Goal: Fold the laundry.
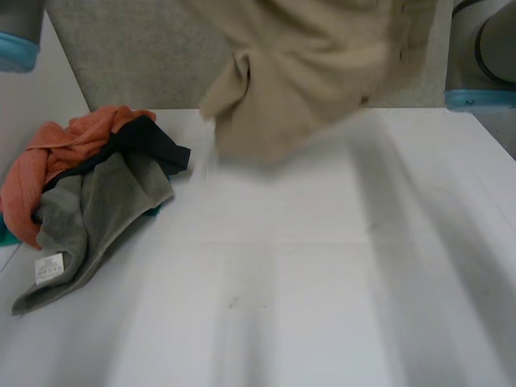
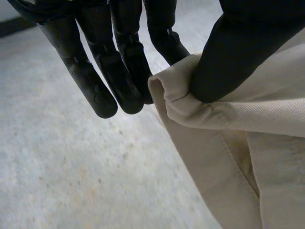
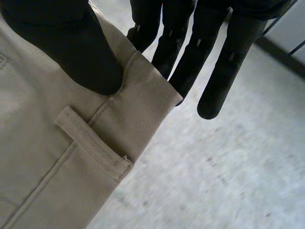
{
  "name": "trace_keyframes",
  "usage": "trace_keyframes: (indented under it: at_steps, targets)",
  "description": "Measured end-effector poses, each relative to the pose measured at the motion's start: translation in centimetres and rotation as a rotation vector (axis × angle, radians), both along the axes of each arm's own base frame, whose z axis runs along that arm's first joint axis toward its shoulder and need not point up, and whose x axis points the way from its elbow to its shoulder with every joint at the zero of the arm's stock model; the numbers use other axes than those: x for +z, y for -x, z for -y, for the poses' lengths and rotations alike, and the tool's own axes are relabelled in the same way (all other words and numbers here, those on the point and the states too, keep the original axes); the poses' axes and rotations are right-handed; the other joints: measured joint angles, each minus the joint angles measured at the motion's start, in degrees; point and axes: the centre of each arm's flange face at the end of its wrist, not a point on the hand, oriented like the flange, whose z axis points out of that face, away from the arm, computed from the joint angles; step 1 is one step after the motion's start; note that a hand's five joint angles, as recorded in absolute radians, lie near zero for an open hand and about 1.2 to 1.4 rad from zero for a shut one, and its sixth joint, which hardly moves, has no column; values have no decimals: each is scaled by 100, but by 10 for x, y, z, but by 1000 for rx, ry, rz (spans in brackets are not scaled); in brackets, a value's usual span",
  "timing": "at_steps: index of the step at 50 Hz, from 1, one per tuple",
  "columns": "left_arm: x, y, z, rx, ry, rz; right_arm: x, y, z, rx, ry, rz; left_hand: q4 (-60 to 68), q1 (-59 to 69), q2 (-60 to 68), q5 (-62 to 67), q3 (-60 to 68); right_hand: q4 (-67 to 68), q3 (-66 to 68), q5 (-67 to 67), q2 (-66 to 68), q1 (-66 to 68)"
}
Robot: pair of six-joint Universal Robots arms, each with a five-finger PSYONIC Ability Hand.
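Your left hand (image 2: 228, 57) is pinching the beige garment (image 2: 248, 143): the thumb presses a folded, stitched edge of the cloth against the straight fingers (image 2: 102, 86), and most of those fingers stand free just beside the fold. Your right hand (image 3: 71, 43) has the same sort of hold on another part of it, thumb flat on a band of the cloth with the straight fingers (image 3: 224, 71) behind the band, and a belt loop (image 3: 93, 143) sits just under the thumb. Going by that loop you may be holding trousers or shorts, though you cannot tell which from the wrist views

From the head camera you see the beige garment (image 1: 306, 72) bunched and hanging at the far middle of the white table (image 1: 322, 282), between the left arm (image 1: 16, 32) and the right arm (image 1: 484, 56). Its lower end is blurred, so you cannot tell whether it touches the tabletop

Well apart from it, at the table's left edge, lies a heap of other laundry: an orange cloth (image 1: 48, 161) at the back, a dark cloth (image 1: 149, 141) over it, and a grey towel (image 1: 101, 210) spread toward you with a white label (image 1: 49, 268) near its near corner
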Motion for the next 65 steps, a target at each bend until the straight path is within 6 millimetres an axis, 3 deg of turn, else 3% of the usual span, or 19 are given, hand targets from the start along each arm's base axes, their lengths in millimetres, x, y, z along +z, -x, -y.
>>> trace_keyframes:
  at_steps: [3,8,9,11,13,18,21,26,29,33,38,42,45,47,50,60,65]
  targets:
    - [-5,1,-2,-34,-28,-9,-6,0,-2,9,-41,-19,-1,0,0,0,0,0,0,0,0,0]
    - [-37,8,1,-86,-134,44,-36,-3,-5,37,-196,-88,-7,0,-6,0,0,0,0,8,0,0]
    - [-59,13,2,-107,-201,82,-45,-3,-6,44,-238,-106,-8,0,-10,0,0,0,0,11,0,0]
    - [-77,16,3,-119,-252,111,-74,-4,-9,63,-367,-159,-8,0,-10,0,0,0,0,10,0,0]
    - [-115,21,2,-132,-357,171,-106,-3,-14,76,-498,-211,-6,0,-9,0,0,0,0,10,0,0]
    - [-182,25,-4,-118,-526,289,-162,2,-24,78,-694,-298,1,0,1,56,15,0,0,12,0,0]
    - [-229,24,-16,-91,-644,397,-198,7,-34,71,-807,-369,2,0,3,62,19,1,0,11,0,0]
    - [-275,20,-53,-46,-807,600,-240,14,-56,64,-926,-553,2,0,3,62,19,1,1,11,0,0]
    - [-288,15,-83,-38,-901,735,-256,20,-79,67,-987,-711,2,0,3,62,19,1,0,9,0,0]
    - [-292,4,-126,-49,-1012,900,-260,31,-112,77,-1055,-902,2,0,3,62,19,1,0,10,0,0]
    - [-283,-15,-187,-113,-1147,1118,-245,61,-166,111,-1182,-1168,2,0,3,62,19,1,1,11,0,0]
    - [-273,-24,-219,-181,-1188,1228,-232,77,-190,153,-1222,-1272,2,0,3,62,19,1,0,11,0,0]
    - [-263,-25,-231,-221,-1171,1272,-224,84,-195,176,-1209,-1294,2,0,3,62,19,1,0,11,0,0]
    - [-259,-22,-229,-226,-1137,1273,-221,86,-191,179,-1196,-1275,2,0,3,62,19,1,0,11,0,0]
    - [-256,-12,-210,-191,-1072,1242,-224,87,-173,171,-1187,-1202,2,0,3,62,19,1,0,11,0,0]
    - [-258,36,-96,37,-845,1037,-240,66,-87,52,-1100,-869,4,0,3,75,20,1,0,15,0,0]
    - [-262,62,-49,91,-733,945,-242,52,-43,-25,-1004,-707,3,0,3,75,19,1,1,18,0,0]
